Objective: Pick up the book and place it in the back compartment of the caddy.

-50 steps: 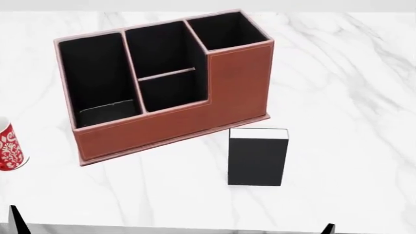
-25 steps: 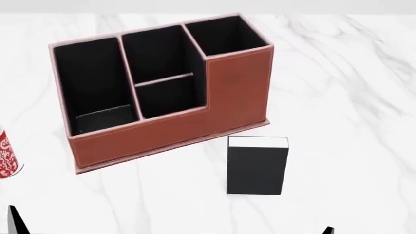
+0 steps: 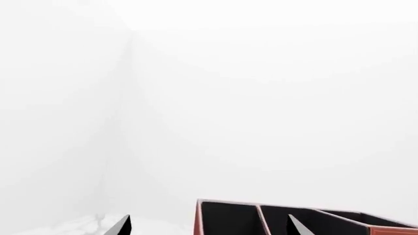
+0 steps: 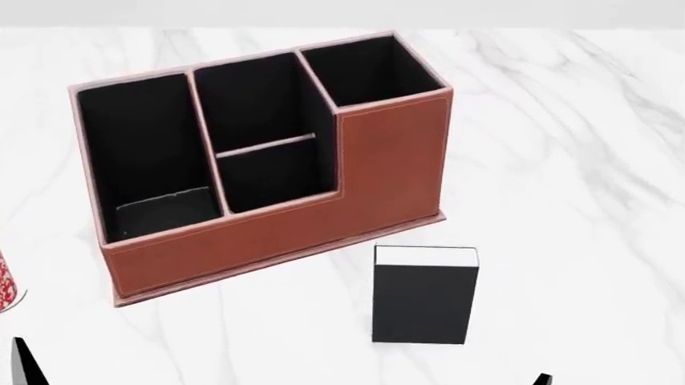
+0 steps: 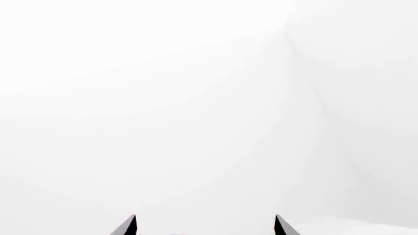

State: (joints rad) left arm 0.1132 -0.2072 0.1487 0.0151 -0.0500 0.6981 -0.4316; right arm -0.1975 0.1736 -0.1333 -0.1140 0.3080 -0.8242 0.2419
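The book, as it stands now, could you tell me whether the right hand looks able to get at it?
Probably yes. The book stands upright on open table in front of the caddy, apart from it, with nothing on top or between it and the right hand, which is open.

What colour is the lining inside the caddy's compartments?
Black, against the reddish-brown outer walls of the caddy; the head view shows it best.

- A white marble-patterned tabletop with grey veining [image 4: 578,160] is being shown carrying everything.
- A large reddish-brown leather-look caddy with black-lined cells [image 4: 354,192] is being borne upright on it.
- A thick black-covered book with white page edges [image 4: 424,295] is being supported just in front of the caddy, apart from it.
- A red-and-white patterned mug [image 4: 6,282] is being cut off at the left edge.
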